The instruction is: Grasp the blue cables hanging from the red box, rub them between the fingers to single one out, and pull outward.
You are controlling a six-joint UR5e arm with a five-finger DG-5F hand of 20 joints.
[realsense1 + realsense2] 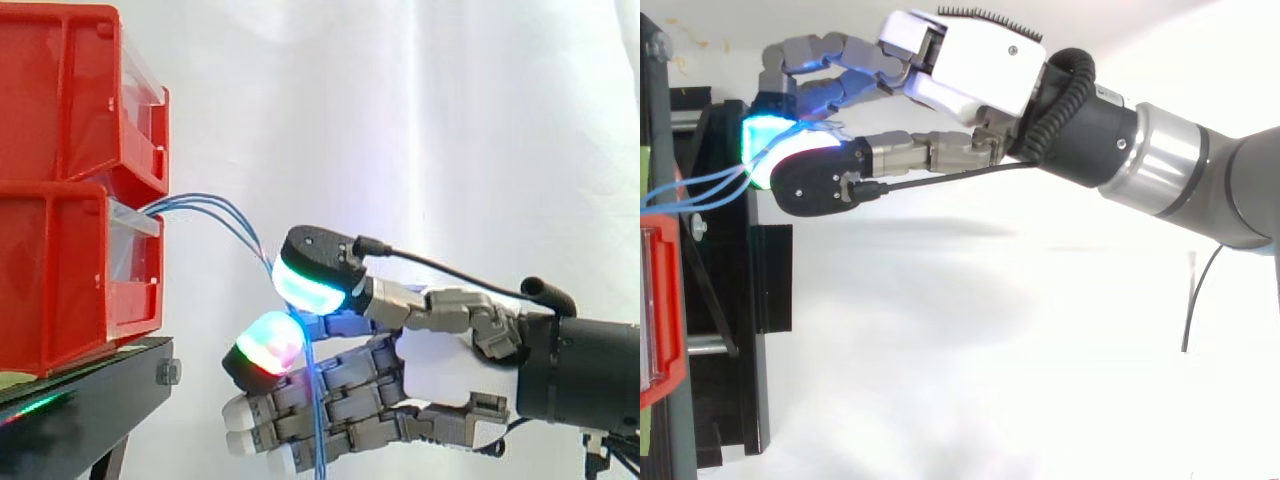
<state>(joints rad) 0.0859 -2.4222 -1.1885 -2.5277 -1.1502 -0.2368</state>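
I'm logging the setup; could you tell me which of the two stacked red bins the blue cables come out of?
The lower red bin: the blue cables leave its front, while the upper bin has none.

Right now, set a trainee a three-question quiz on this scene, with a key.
1. True or false: the blue cables come out of the upper red bin.
2. Where do the cables meet the hand? A) between two of its glowing pads; B) looped over its wrist; C) nowhere, they lie on the black stand.
3. From which edge of the side view does the arm come in?

Key
1. False: they leave the front of the lower red bin.
2. A
3. The right edge.
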